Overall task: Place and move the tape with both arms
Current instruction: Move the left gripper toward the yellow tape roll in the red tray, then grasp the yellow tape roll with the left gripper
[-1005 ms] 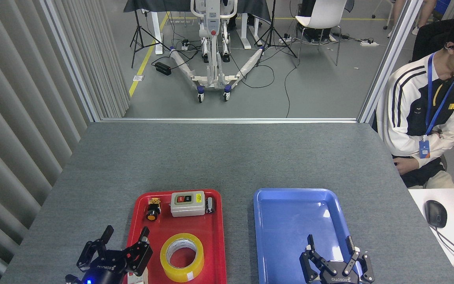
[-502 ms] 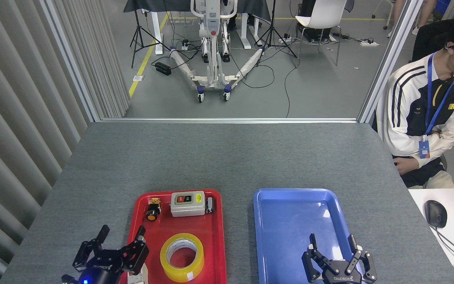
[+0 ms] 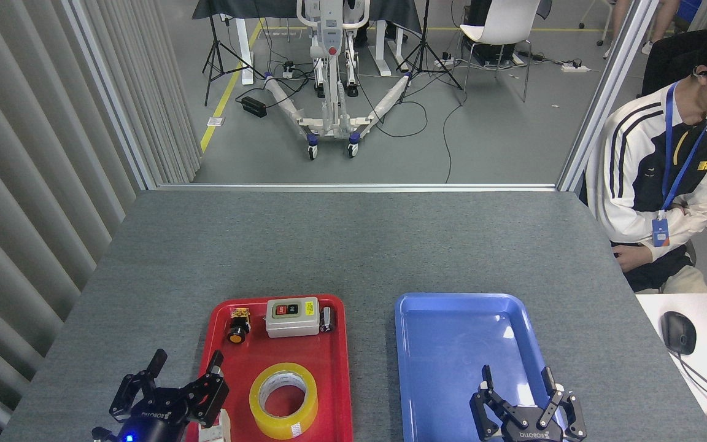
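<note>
Tape (image 3: 283, 400), a wide yellowish translucent roll with a white core, lies flat in the near half of the red tray (image 3: 335, 374), close to the tray's near edge, its hole facing up. Nothing grips it. At the far end of that tray sit three small parts in a row: a black push-button piece with an orange cap (image 3: 237, 325) by the far left corner, a pale switch box (image 3: 292, 317) with a red and a dark button in the middle, and a small dark cylinder (image 3: 327, 318) by the far right corner.

Our left gripper (image 3: 185, 373) hovers at the near left corner of the red tray, just beside the tape and apart from it; its black fingers are spread wide and hold nothing, and a blue light glows on its wrist. Our right gripper (image 3: 519, 383) hangs over the near end of the blue tray (image 3: 412, 344), its fingers likewise spread apart and empty.

Both trays rest side by side near the near edge of the grey table (image 3: 353, 245), the red one to the left, with a strip of bare table between them. A person in a white and black jacket (image 3: 660, 172) with a blue lanyard sits beyond the table's right edge, beside a white desk carrying a dark mouse (image 3: 678, 332).
</note>
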